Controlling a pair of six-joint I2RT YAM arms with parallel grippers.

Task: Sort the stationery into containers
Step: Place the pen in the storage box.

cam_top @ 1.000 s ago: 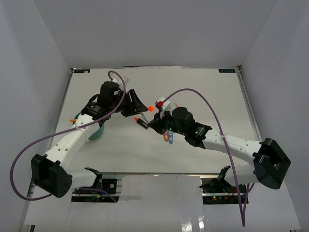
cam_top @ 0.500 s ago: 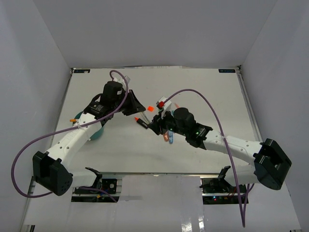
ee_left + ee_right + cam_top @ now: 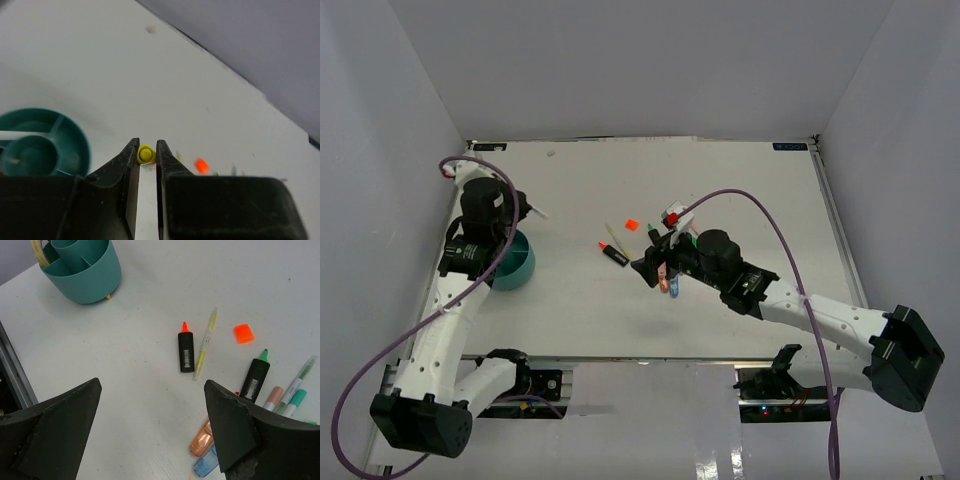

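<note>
Right of the tub (image 3: 520, 265) I see a marker (image 3: 614, 254) and thin pen (image 3: 614, 236) side by side, a small block (image 3: 631, 224) farther right, other pens (image 3: 273, 397) farthest right.

Left gripper (image 3: 147, 145) swung back over teal tub (image 3: 523, 263), gripping yellow-tipped item (image 3: 145, 154); right gripper (image 3: 152, 385) opened.

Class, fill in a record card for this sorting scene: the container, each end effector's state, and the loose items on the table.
Container: round teal tub, inner dividers
Left end effector: shut on a yellow-tipped item, near the tub
Right end effector: open, empty, above the loose items
Loose items: orange-tipped black marker, yellow pen, orange square, green-tipped black marker
</note>
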